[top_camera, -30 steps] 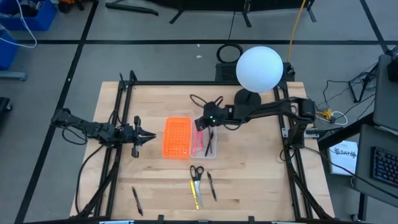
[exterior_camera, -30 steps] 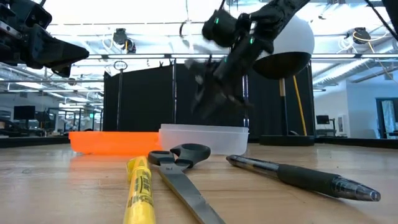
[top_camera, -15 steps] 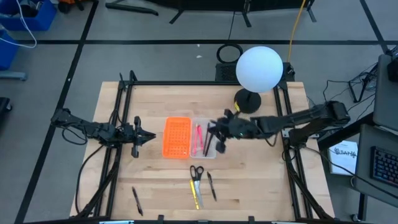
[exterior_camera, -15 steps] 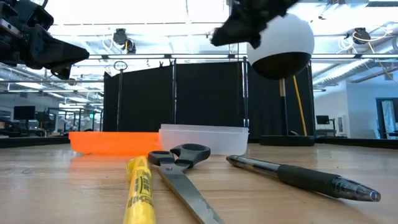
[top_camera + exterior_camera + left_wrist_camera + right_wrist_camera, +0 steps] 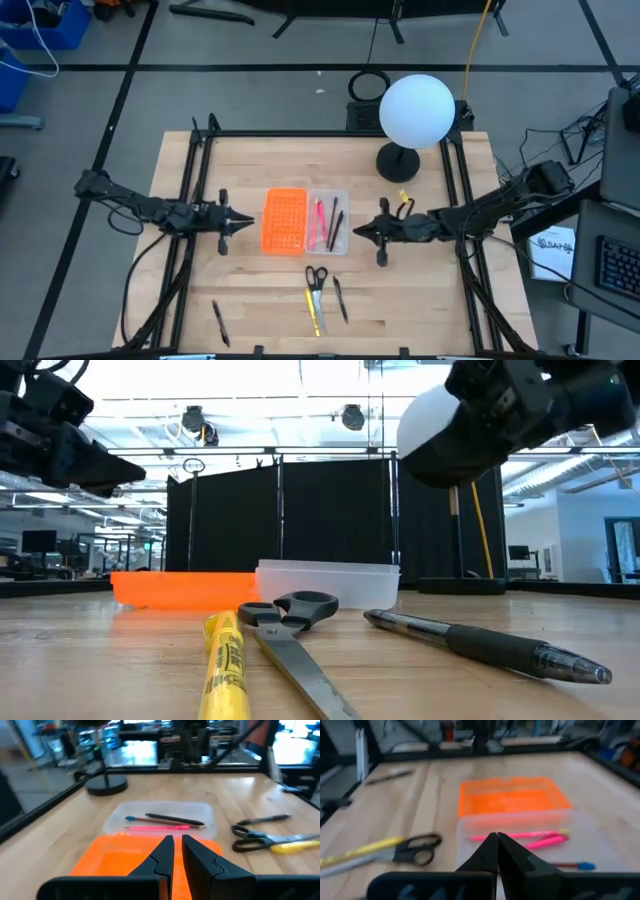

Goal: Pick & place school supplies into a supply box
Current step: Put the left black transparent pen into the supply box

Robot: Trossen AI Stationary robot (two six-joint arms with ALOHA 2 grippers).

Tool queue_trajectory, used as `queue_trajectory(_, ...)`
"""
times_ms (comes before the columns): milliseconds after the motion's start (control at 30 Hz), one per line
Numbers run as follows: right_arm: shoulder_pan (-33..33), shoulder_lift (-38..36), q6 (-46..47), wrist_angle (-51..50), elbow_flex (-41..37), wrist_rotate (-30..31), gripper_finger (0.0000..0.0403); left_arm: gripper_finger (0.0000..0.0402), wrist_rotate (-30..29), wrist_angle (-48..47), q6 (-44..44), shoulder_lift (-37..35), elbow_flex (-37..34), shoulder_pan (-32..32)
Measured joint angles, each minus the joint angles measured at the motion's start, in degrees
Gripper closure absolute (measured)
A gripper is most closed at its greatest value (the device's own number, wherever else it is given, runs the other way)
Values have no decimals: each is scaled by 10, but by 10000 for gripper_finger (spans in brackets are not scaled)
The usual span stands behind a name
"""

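Between picks: right gripper (image 5: 362, 231), fingers pressed together, empty, frame centre beside clear plastic tray (image 5: 328, 222); left gripper (image 5: 243, 219) slightly open, empty; next, red-and-black-handled scissors (image 5: 316, 277), lower centre

Light wooden tabletop (image 5: 250, 290). Resting directly on it: orange perforated piece (image 5: 284, 220), touching the clear supply box (image 5: 341, 245) beside it; scissors (image 5: 316, 277), yellow pen (image 5: 316, 313) and black pen (image 5: 341, 298) grouped near the front edge; another black pen (image 5: 220, 322) well apart; black lamp base (image 5: 397, 162).
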Motion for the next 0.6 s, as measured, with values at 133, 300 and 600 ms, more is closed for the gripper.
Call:
queue_trajectory(133, 1, 0, -39, 56, -41, 1, 401, 355, -60, -1, -107, 21, 0, 0)
queue_trajectory(300, -5, -1, -60, 80, -73, 0, 401, 355, -74, -3, -223, 48, 0, 0)
queue_trajectory(600, -6, 0, -107, 77, -101, -3, 402, 395, -56, -27, -385, 136, 17, -19)
